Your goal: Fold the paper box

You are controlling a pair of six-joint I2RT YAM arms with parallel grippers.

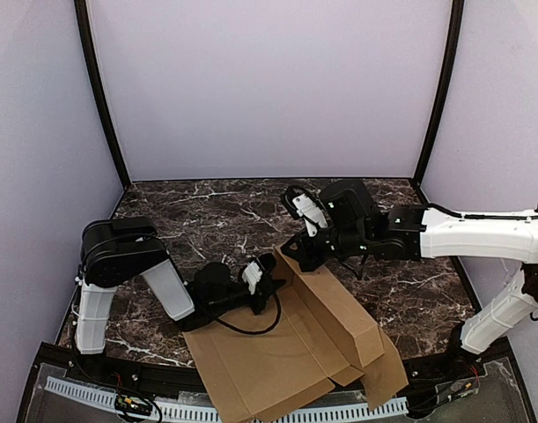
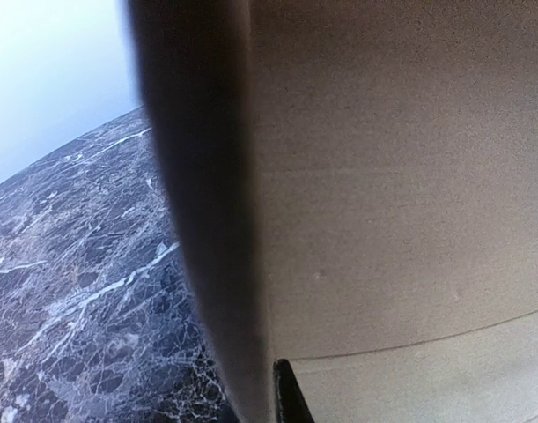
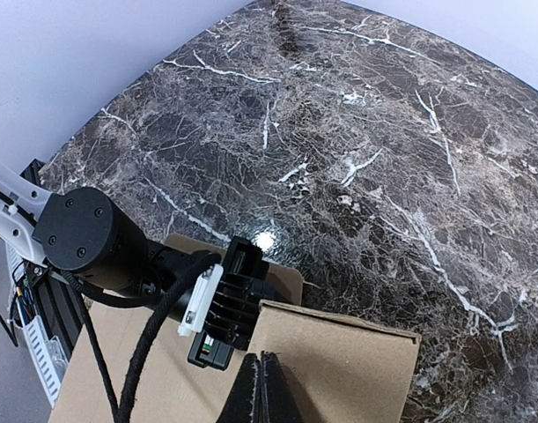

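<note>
Marble table (image 1: 207, 211), dark with white veins; lilac walls on three sides.

Item 1. Left fingers (image 1: 269, 282): closed, set against the left face of a raised flap. The wrist view is filled by blurred cardboard, so I cannot tell whether they pinch it or only lean on it.

Item 2. Cable (image 1: 251, 328): black loop from the left wrist, lying on the flat sheet. Risk: it may catch and drag the sheet when the arm moves.

Item 3. Box (image 1: 286, 361): brown die-cut sheet at the near edge, centre-right, mostly flat, with one long panel (image 1: 339, 308) folded up as a ridge. Its near part overhangs the table. Risk: a sideways push could slide it off.

Item 4. Right fingers (image 3: 251, 392): closed, holding nothing, tips at the top edge of the raised flap. Risk: with no grip, the flap may spring back flat; both wrists sit near one corner and could knock together.
</note>
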